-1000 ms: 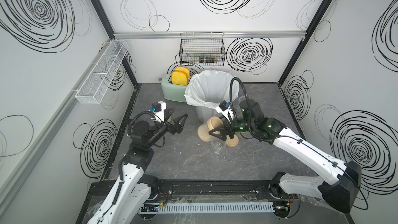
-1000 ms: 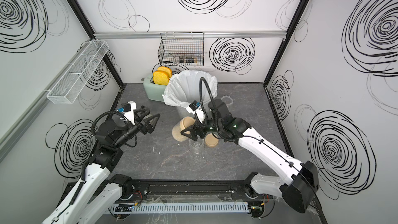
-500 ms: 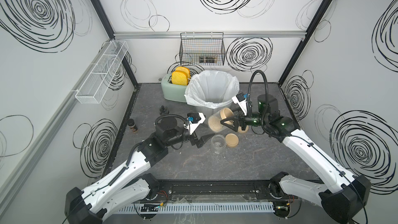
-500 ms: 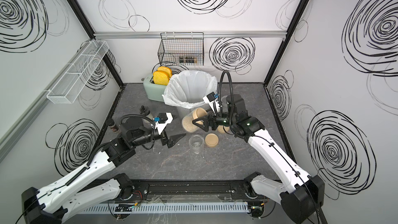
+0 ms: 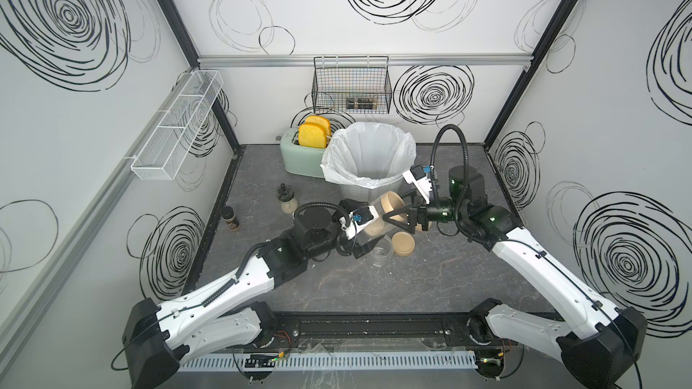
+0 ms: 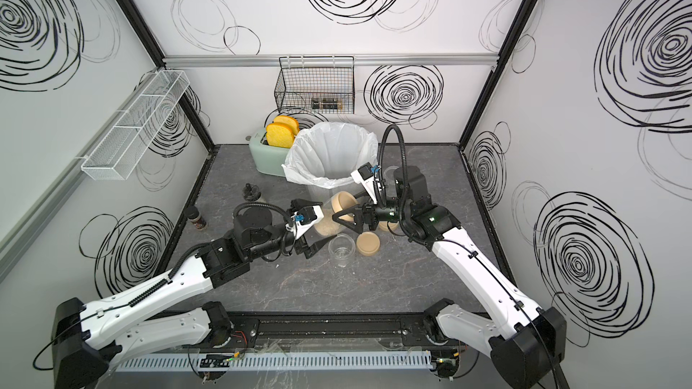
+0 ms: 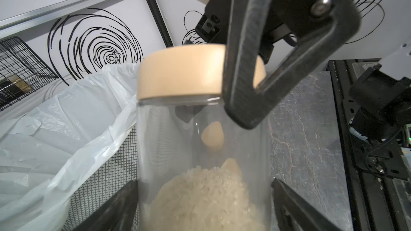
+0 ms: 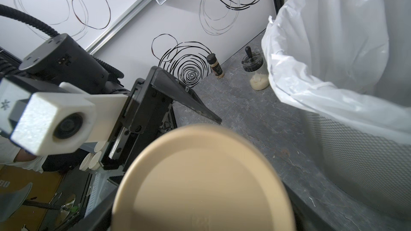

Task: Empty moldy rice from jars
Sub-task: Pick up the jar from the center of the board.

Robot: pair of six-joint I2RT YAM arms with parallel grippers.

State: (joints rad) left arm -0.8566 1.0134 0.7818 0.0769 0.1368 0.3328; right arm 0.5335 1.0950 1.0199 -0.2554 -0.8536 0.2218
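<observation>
Clear round jar (image 7: 200, 134) w/ flat tan lid (image 7: 182, 72), pale rice grains (image 7: 204, 198) heaped inside, hangs tilted just beside white-lined mesh bin (image 5: 337, 168), right gripper (image 5: 394, 206) clamping lid end, left gripper (image 5: 365, 226) straddling body, grip unclear; prob. light, slick, so hold mid-wall.

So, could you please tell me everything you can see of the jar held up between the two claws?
The jar is a clear, plastic-looking cylinder closed by a flat tan lid and partly filled with off-white rice. It is held tilted above the table, lid end raised beside the lined bin. The right claw grips around the lid. The left claw flanks the body near its base, but whether it presses the wall is unclear.
</observation>
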